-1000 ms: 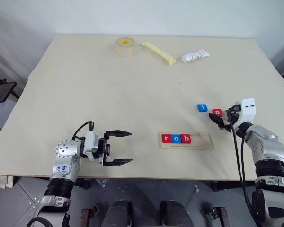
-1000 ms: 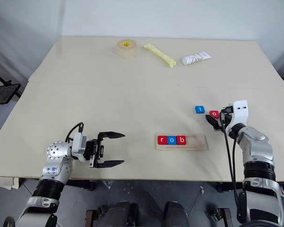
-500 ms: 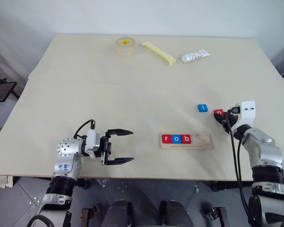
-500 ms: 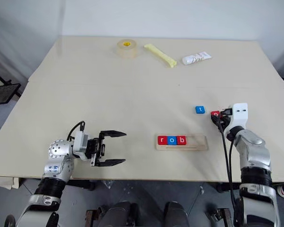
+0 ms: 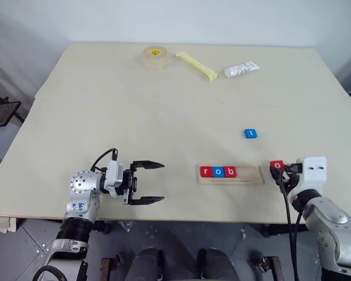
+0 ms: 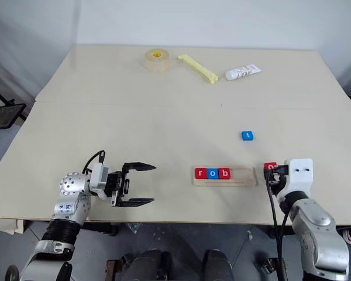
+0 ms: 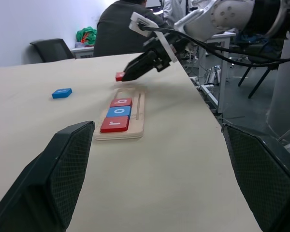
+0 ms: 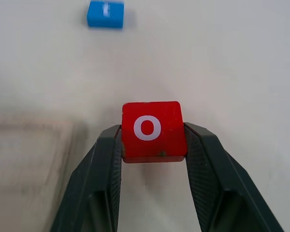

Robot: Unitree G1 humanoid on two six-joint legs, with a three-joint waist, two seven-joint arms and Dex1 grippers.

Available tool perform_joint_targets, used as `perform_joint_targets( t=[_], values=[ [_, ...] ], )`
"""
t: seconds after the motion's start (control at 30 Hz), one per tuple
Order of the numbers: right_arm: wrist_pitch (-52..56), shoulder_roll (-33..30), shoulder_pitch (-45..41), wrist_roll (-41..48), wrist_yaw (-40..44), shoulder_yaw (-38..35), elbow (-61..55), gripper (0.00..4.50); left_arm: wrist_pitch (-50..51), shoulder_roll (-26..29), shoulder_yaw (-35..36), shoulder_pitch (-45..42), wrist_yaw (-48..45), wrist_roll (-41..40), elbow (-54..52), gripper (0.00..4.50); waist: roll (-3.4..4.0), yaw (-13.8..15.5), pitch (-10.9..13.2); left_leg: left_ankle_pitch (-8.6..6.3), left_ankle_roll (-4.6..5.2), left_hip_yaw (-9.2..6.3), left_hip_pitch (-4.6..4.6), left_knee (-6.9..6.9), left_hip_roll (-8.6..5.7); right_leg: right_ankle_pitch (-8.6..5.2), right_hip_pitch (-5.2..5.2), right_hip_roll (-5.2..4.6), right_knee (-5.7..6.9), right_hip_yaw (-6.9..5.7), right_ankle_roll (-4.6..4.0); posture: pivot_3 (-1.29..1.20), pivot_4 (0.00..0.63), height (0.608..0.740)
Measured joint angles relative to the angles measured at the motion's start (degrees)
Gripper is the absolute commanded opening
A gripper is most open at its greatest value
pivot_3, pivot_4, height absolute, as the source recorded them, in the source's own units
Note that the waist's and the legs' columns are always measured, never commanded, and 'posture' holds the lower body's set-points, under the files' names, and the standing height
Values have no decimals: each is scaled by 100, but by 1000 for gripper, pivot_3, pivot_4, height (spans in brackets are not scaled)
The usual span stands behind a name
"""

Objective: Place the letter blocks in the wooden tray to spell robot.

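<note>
The wooden tray (image 5: pixel 231 175) lies near the table's front edge with a red r block (image 5: pixel 206 171), a blue o block (image 5: pixel 218 171) and a red b block (image 5: pixel 231 171) in its left half. My right gripper (image 8: pixel 152 145) is shut on a red o block (image 8: pixel 152 129), held just right of the tray's right end (image 5: pixel 276 165). A blue t block (image 5: pixel 250 133) lies alone further back on the table. My left gripper (image 5: pixel 154 182) hovers open over the front left of the table, pointing toward the tray, with nothing between its fingers.
At the far edge of the table (image 5: pixel 164 111) sit a roll of tape (image 5: pixel 155 57), a pale yellow stick (image 5: pixel 196 65) and a white tube (image 5: pixel 241 69). In the left wrist view, a person in dark clothes (image 7: pixel 123 29) sits beyond the table.
My right gripper shut on the red o block beside the t block and carried it back toward the front edge, next to the tray's right end. The left arm stayed still.
</note>
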Motion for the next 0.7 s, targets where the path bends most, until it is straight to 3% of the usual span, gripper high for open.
perform_joint_targets(
  t=[0.13,0.43,0.57,0.7],
  values=[
    [75,119,123,46,-133,-90,-225,1452,17,-16,-13,-7,-8,0,0,4500,0,2,0,0,0,-2,1,-3,1,0,0,1,1,0,0,0,150,740],
    [85,145,344,88,-99,-175,-257,4441,26,-16,-13,-20,-17,1,0,4500,0,3,0,0,0,0,1,-3,0,0,-1,2,0,4,0,0,150,740],
    [86,-306,540,310,425,-201,-494,4477,32,-17,-13,-21,-12,1,0,4500,0,2,0,0,1,2,1,-2,0,0,0,2,-1,7,0,0,150,740],
    [13,-1616,840,464,1642,-253,-478,4477,33,-20,-12,-20,-5,1,0,4500,0,21,0,-1,3,4,1,-2,-1,0,3,2,-6,8,0,0,150,740]
  ],
)
